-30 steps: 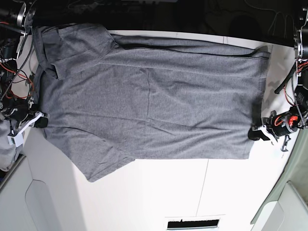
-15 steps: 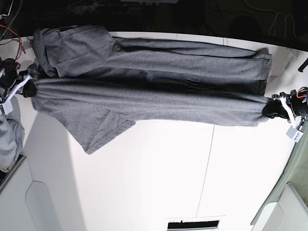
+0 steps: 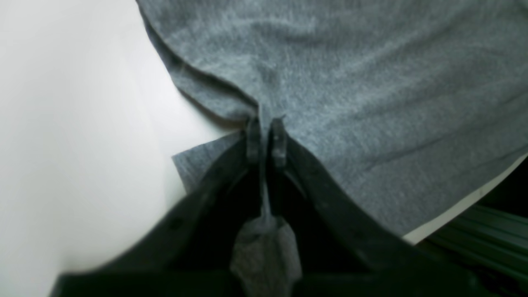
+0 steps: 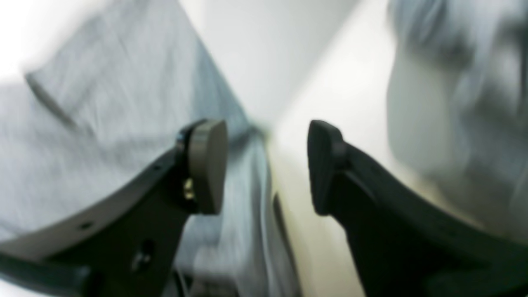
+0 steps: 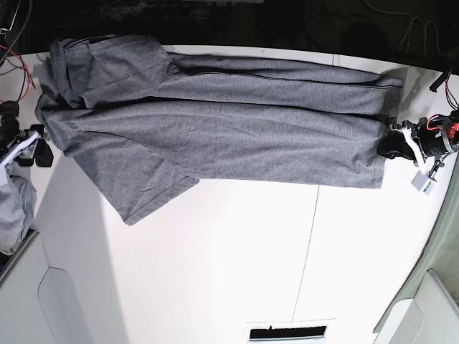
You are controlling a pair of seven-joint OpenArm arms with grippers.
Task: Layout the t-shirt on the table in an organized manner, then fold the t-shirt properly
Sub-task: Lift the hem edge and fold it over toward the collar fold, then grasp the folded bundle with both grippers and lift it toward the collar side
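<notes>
Base view, t-shirt [image 5: 215, 136] folded lengthwise on table [image 5: 237, 265], paler cloth heap [image 5: 13, 215] beside

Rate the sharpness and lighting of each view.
Right wrist: motion-blurred, the t-shirt smeared, the right gripper fairly crisp, the table washed out. Left wrist: soft focus, the left gripper dark. Base: sharp, evenly lit, background black.

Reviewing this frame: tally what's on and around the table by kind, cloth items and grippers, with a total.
Heather-grey cotton t-shirt: 1
Paler grey cloth heap at the table edge: 1
White matte table: 1
Grippers: 2, left gripper shut on the shirt hem, right gripper open
Total: 5
</notes>
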